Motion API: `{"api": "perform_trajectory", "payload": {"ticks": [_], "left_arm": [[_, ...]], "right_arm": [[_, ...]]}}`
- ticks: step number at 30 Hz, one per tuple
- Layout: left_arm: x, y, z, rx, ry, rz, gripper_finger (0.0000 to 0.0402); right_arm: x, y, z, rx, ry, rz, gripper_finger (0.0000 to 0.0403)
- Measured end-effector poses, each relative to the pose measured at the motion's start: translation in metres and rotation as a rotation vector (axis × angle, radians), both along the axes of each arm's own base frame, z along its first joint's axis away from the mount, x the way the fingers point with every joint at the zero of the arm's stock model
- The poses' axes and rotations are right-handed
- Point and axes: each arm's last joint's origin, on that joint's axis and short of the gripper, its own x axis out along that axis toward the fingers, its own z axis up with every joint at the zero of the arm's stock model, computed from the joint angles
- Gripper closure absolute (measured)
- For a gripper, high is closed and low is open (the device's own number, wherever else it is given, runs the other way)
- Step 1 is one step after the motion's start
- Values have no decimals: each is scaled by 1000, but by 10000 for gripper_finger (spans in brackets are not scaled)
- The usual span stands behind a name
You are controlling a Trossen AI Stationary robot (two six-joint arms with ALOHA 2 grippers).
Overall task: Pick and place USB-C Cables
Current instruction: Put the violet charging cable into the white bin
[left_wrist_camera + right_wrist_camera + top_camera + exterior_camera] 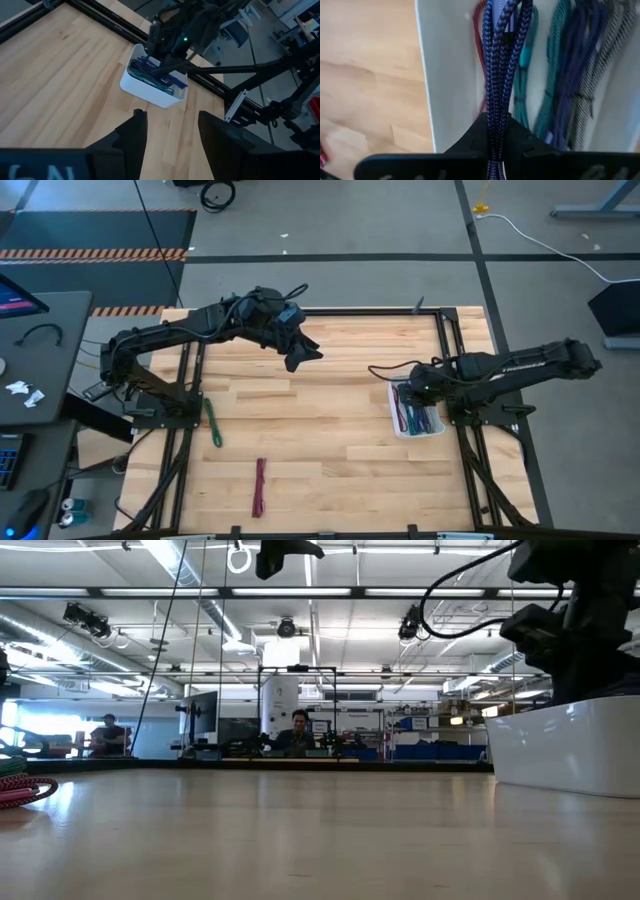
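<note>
My right gripper (407,391) is over the white tray (418,435) at the table's right side, shut on a blue braided cable bundle (500,60). Inside the tray lie teal (555,75), purple (575,80), grey (607,65) and red (480,60) bundles. A green bundle (213,422) and a maroon bundle (259,486) lie flat on the table at the left and near the front. My left gripper (172,115) is open and empty, high over the table's far middle (300,352). My right gripper pinches the blue bundle's folded strands (495,112) between its two fingers, several strands together. The fingers come from above, pointing down, and lie along the bundle. The bundle runs between them over the tray's inside; its lower end is out of frame.
A black frame rail (450,340) runs along the table's right side next to the tray. In the low view the tray (570,745) stands at the right and the loose bundles (20,785) at the left. Bare wood (330,440) lies between them.
</note>
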Motion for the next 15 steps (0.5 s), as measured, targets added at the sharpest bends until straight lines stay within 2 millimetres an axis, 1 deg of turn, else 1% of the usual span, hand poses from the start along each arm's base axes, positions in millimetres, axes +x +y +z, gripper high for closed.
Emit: {"api": "perform_trajectory", "payload": {"ticks": [7, 15], "left_arm": [[0, 0, 0, 0, 0, 0, 223], [0, 0, 0, 0, 0, 0, 224]], "right_arm": [[4, -5, -11, -23, 46, 21, 372], [3, -5, -29, -8, 142, 29, 352]]}}
